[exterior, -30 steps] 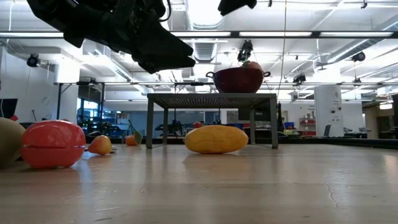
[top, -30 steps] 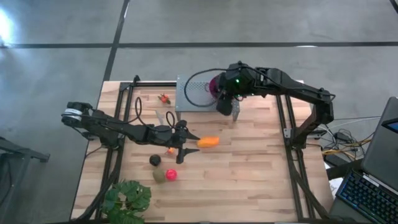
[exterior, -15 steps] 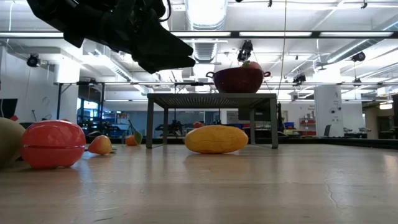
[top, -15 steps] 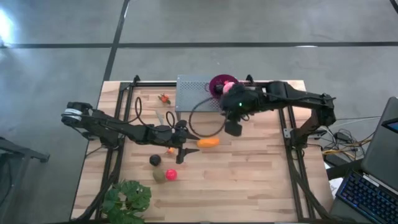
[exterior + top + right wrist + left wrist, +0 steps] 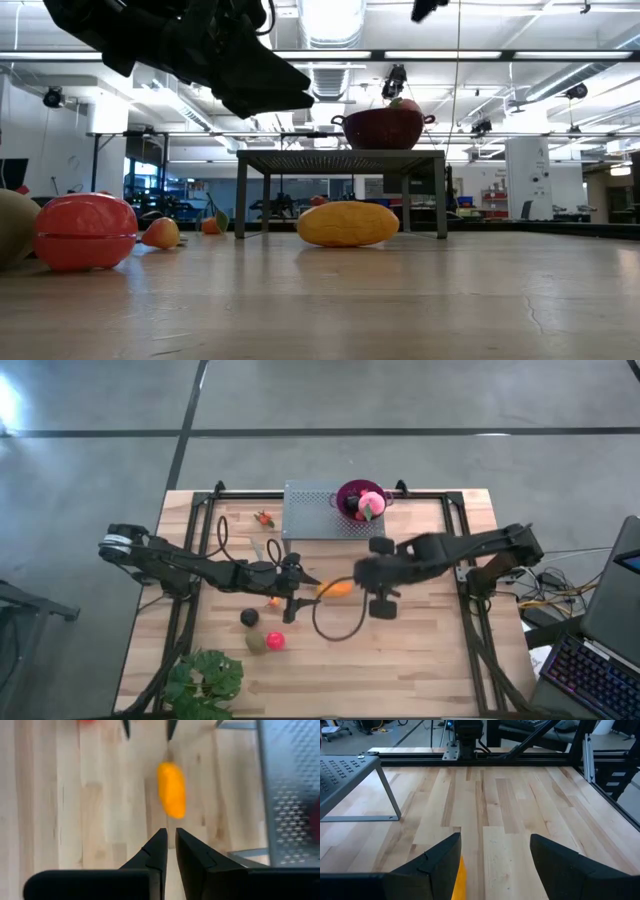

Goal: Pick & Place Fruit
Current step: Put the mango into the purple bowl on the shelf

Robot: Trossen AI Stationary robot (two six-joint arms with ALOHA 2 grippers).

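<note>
Orange in colour and elongated, the orange fruit piece (image 5: 336, 588) lies on the wooden table (image 5: 420, 650) at the centre of the high view, between the two end effectors. The right end effector (image 5: 167, 842) hangs above the table just right of this piece; its fingers stand almost together with only a thin gap, and nothing is between them. The left end effector (image 5: 492, 852) hangs well above the table just left of the same piece, fingers spread apart and empty, with an orange edge showing beside one finger in the left wrist view.

Remaining fruit is spread in the lower left of the high view: a dark ball (image 5: 249, 618), a red ball (image 5: 274, 641) and an olive-green piece (image 5: 256, 643). A tiny orange-red bit (image 5: 264, 518) lies in the upper left of the table. The purple bowl (image 5: 358, 499) on the grey perforated stand (image 5: 310, 510) at top centre already holds pink and dark pieces.

Hazards from this position:

- Collision. Both end effectors flank one piece; if both advance, fingers or wrists may strike each other.
- Failed grasp. The right fingers are nearly shut; descending without spreading them would likely push the piece instead of straddling it.
- Rolling. The piece is rounded and smooth; an off-centre contact may send it toward the left fingers or the stand legs.
- Cable snag. A black cable loop (image 5: 335, 622) hangs below the right arm near the piece and could drag it.
</note>
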